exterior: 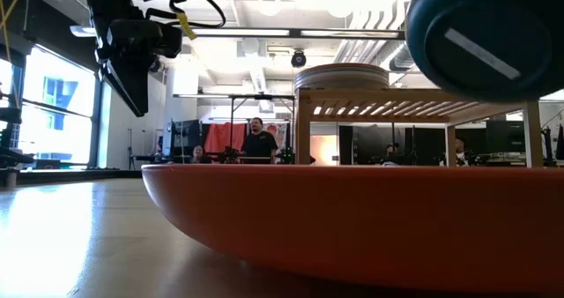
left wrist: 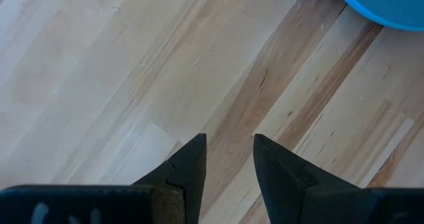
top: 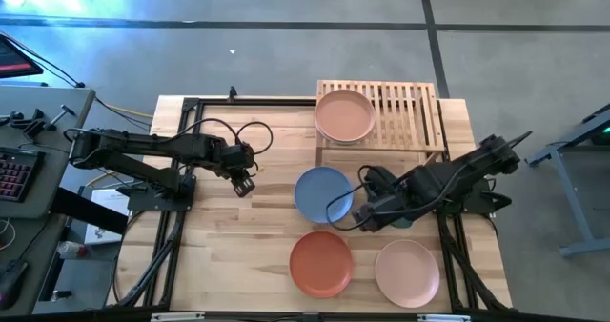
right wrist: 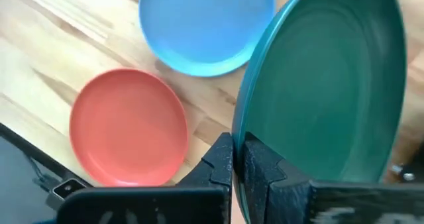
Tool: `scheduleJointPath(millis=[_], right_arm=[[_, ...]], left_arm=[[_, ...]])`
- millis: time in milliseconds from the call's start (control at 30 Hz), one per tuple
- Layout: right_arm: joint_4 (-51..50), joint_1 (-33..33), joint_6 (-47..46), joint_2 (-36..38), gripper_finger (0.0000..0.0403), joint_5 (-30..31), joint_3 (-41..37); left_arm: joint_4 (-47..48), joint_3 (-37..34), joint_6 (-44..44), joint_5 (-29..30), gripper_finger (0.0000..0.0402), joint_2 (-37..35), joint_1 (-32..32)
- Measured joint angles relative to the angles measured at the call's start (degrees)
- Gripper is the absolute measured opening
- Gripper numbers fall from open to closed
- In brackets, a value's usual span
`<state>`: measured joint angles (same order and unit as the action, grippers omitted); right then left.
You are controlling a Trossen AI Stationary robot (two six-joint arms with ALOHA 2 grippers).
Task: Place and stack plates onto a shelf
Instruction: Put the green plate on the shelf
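**Dark green plate lifted, right arm**

Only the right wrist view shows the right gripper [right wrist: 238, 161] pinching the dark green plate's [right wrist: 331, 85] rim; from overhead the arm hides it. The left gripper [left wrist: 228, 159], slightly spread, hangs over bare table [top: 219, 236]. The shelf [top: 410, 112] carries a peach plate [top: 344, 115]. The blue plate [top: 322, 194], orange plate [top: 320, 263] and pink plate [top: 407, 272] lie on the table.

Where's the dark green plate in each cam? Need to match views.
High: dark green plate mostly hidden under the right gripper, right of the blue plate.
Low: dark round underside at top right.
Left wrist: not in it.
Right wrist: fills the right side, rim clamped.
Shared landmark: the blue plate.
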<state>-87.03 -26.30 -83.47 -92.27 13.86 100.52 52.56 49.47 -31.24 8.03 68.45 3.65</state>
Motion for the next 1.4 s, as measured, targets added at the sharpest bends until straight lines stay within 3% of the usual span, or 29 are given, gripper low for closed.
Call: scheduleJointPath(millis=[433, 633, 967, 1400], right_arm=[[-3.0, 3.0, 9.2, 0.5, 0.0000, 9.9, 6.3], [-3.0, 7.2, 16.4, 1.0, 0.0000, 10.2, 6.3], [-3.0, 11.6, 20.9, 8.4, 0.0000, 15.0, 6.3], [-3.0, 26.6, 39.4, 14.1, 0.0000, 16.7, 6.3]], left_arm=[[-0.1, 0.0, 0.0, 0.0, 0.0113, 0.0, 0.0], [-0.1, 0.0, 0.0, 0.0, 0.0113, 0.0, 0.1], [-0.1, 0.0, 0.0, 0.0, 0.0113, 0.0, 0.1], [-0.2, 0.0, 0.0, 0.0, 0.0113, 0.0, 0.1]])
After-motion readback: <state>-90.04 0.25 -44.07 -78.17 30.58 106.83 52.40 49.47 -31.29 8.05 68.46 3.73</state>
